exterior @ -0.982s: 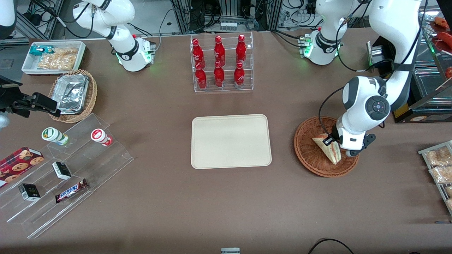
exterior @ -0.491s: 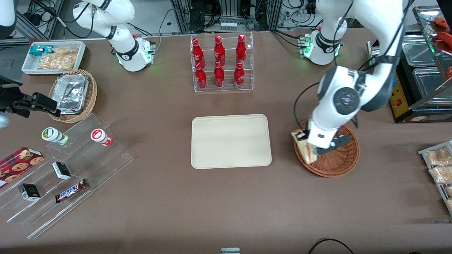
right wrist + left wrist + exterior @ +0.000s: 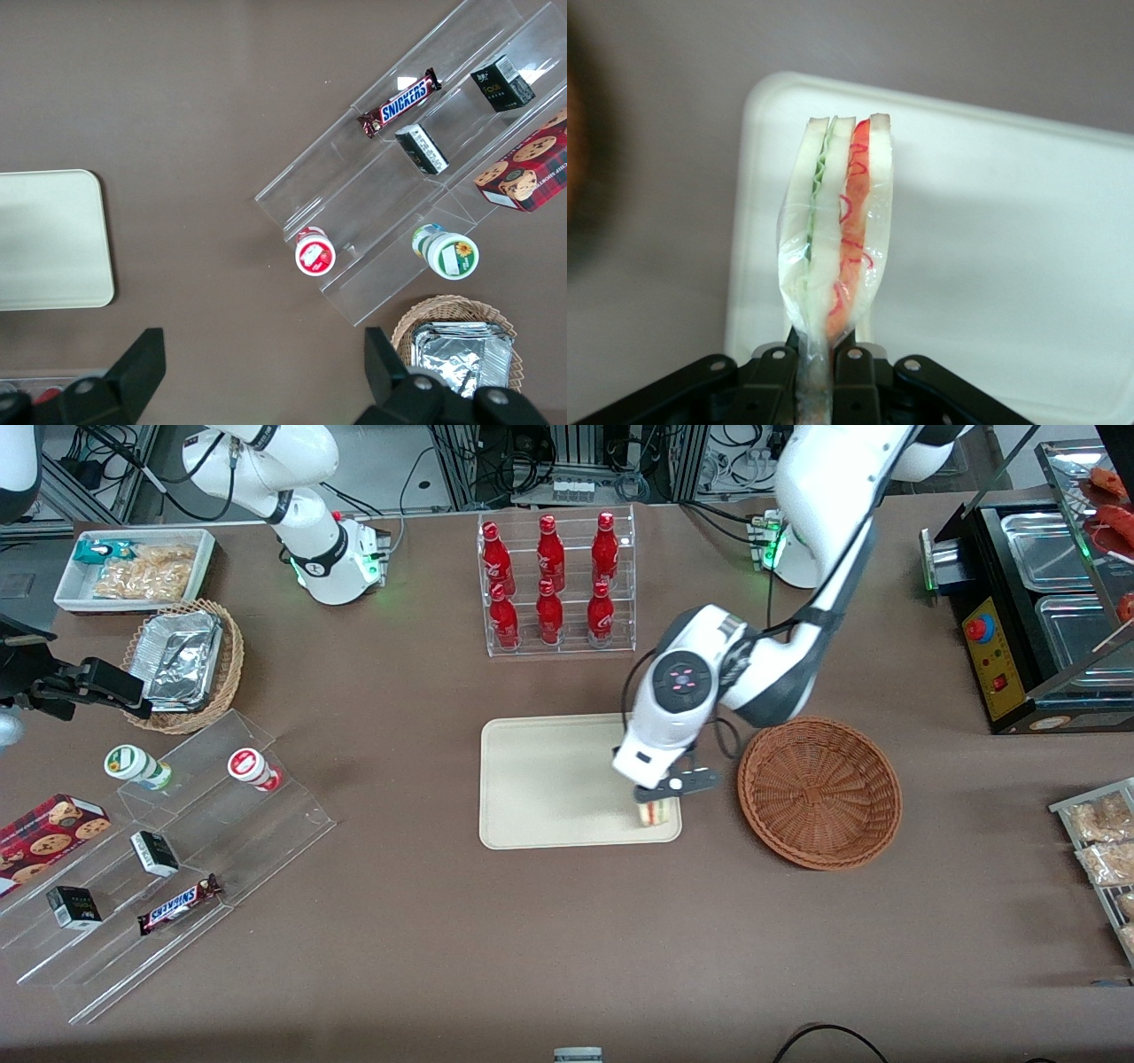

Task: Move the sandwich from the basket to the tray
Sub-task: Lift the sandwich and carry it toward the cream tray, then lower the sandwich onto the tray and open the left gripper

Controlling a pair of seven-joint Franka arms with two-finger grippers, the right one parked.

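My left gripper [image 3: 656, 799] hangs over the corner of the cream tray [image 3: 549, 779] that lies nearest the basket and the front camera. It is shut on the sandwich [image 3: 654, 812], a plastic-wrapped wedge of white bread with green and pink-red layers. In the left wrist view the sandwich [image 3: 837, 239] sticks out from between the black fingers [image 3: 772, 379] of the gripper [image 3: 818, 365], held by its wrap, with the tray [image 3: 1010, 266] below it. The reddish-brown wicker basket [image 3: 819, 791] stands beside the tray toward the working arm's end, with nothing in it.
A clear rack of red bottles [image 3: 554, 584] stands farther from the front camera than the tray. Toward the parked arm's end are a clear stepped shelf with snacks [image 3: 168, 850], a tan basket with foil containers [image 3: 182, 660] and a white bin [image 3: 133, 567]. Steel pans [image 3: 1054, 584] sit near the working arm.
The gripper has lifted the sandwich out of the basket and carried it sideways to above the tray's near corner. The basket now holds nothing.
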